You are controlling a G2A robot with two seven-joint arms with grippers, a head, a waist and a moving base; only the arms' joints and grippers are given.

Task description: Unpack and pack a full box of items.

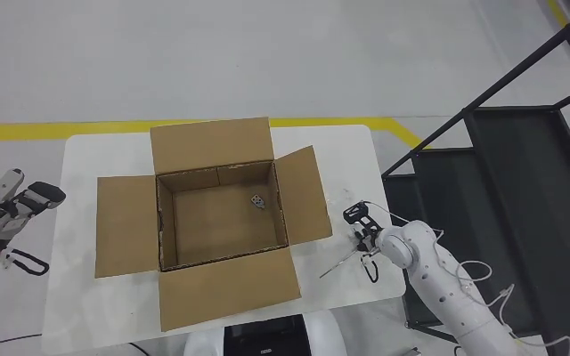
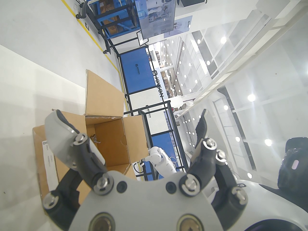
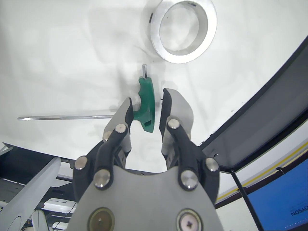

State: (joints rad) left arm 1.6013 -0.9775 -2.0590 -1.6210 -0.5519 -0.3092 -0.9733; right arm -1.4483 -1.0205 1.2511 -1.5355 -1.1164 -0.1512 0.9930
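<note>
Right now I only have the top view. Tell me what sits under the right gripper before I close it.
Observer: The right gripper is open. The handle of a green T-handle tool lies between its fingers, on the table.
Operator: Report anything close to that tool.
Observer: A metal ring lies flat on the table just past the handle's short stub, apart from it.
Operator: Now check the left gripper.
Observer: The left gripper is open and empty, pointing toward the cardboard box.
</note>
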